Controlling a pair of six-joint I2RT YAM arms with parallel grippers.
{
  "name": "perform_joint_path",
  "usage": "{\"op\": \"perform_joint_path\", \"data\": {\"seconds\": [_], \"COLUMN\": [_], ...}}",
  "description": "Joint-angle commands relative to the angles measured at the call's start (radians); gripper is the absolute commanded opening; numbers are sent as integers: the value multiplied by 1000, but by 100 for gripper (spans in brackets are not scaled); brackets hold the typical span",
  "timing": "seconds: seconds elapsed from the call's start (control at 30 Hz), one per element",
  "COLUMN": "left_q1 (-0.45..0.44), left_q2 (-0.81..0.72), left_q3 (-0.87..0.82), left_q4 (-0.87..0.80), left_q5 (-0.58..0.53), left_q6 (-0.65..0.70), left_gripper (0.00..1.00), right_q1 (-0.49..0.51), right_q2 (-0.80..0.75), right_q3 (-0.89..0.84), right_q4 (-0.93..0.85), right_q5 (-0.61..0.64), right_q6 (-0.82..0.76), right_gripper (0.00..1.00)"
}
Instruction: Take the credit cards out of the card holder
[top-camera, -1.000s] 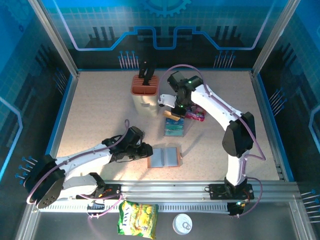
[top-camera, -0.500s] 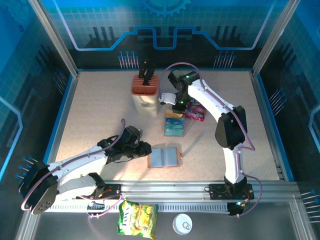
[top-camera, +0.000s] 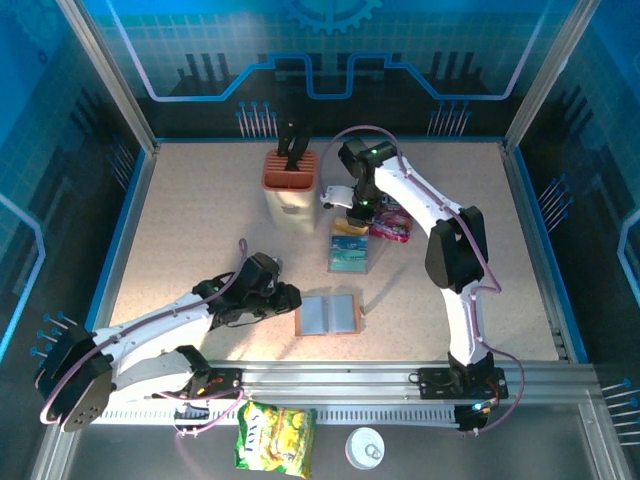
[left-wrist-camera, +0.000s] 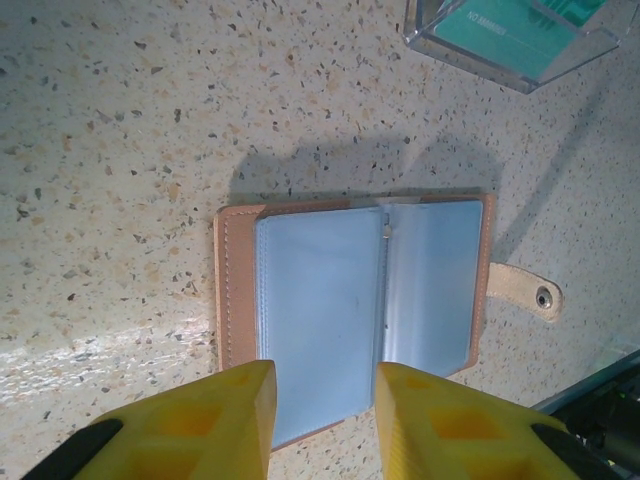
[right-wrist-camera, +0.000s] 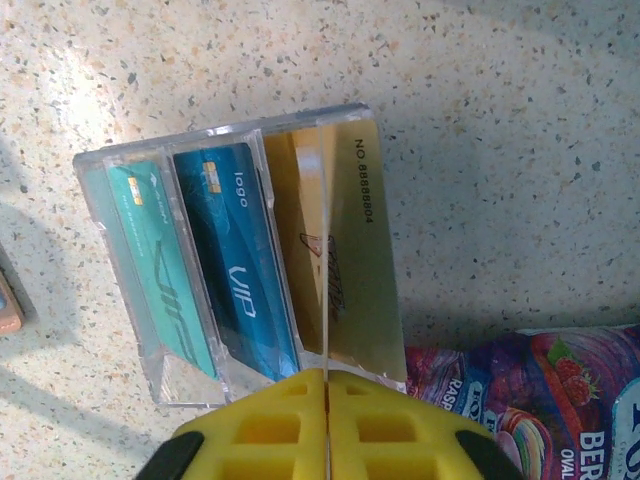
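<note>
Speckled beige tabletop (top-camera: 200, 240) inside a blue-walled cell carries everything. By their look, the credit cards (right-wrist-camera: 240, 260) are light, stiff and slick, and too thin to lift off a flat surface. The place to take one is its exposed short edge, pinched across the faces. They sit side by side in the slots of a clear tray (right-wrist-camera: 190, 385) just beyond the card holder (left-wrist-camera: 350, 310): one teal, one deep blue marked VIP, one gold with a printed number. The holder lies open and flat near the table's front edge, tan outside, with grey-blue pockets that look empty and a snap tab at one side. The left gripper (left-wrist-camera: 325, 425) hovers narrowly parted over the holder's left edge. The right gripper (right-wrist-camera: 327, 425) is pressed closed above the gold card (right-wrist-camera: 365, 250); whether it pinches a card edge I cannot tell.
</note>
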Motion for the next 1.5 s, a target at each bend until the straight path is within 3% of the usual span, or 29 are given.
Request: {"op": "perform_joint_path", "data": {"seconds": [0.0, 0.23, 0.33, 0.47, 0.6, 0.63, 0.7, 0.77, 0.93, 1.13, 1.47], "left_q1": [9, 23, 37, 78, 152, 174, 216, 266, 378, 488, 545], "left_q2": [-8, 6, 7, 15, 32, 36, 44, 57, 95, 170, 146], "left_q3": [-8, 10, 27, 58, 90, 96, 108, 122, 147, 192, 143], "left_q4": [-21, -37, -60, -104, -145, -151, -163, -177, -171, -163, 73], "left_q5": [-20, -34, -59, -96, -117, -119, -125, -127, -140, -246, -489], "left_q6": [-5, 17, 46, 104, 174, 193, 228, 267, 358, 470, 707], "left_gripper": [32, 34, 39, 55, 79, 84, 99, 99, 99, 99, 99], "right_q1": [-14, -27, -38, -57, -77, -81, -90, -102, -132, -170, -289], "right_q2": [0, -95, -158, -269, -371, -396, -437, -477, -561, -627, -692], "right_q3": [25, -58, -141, -297, -472, -521, -610, -699, -894, -1108, -1373], "right_q4": [-19, 63, 139, 281, 405, 439, 495, 548, 696, 941, 1454], "right_q5": [10, 44, 48, 69, 90, 108, 142, 165, 209, 263, 192], "right_q6": [-4, 49, 100, 203, 303, 326, 361, 393, 474, 554, 703], "right_gripper": [15, 19, 21, 30, 43, 48, 75, 100, 100, 100, 100]}}
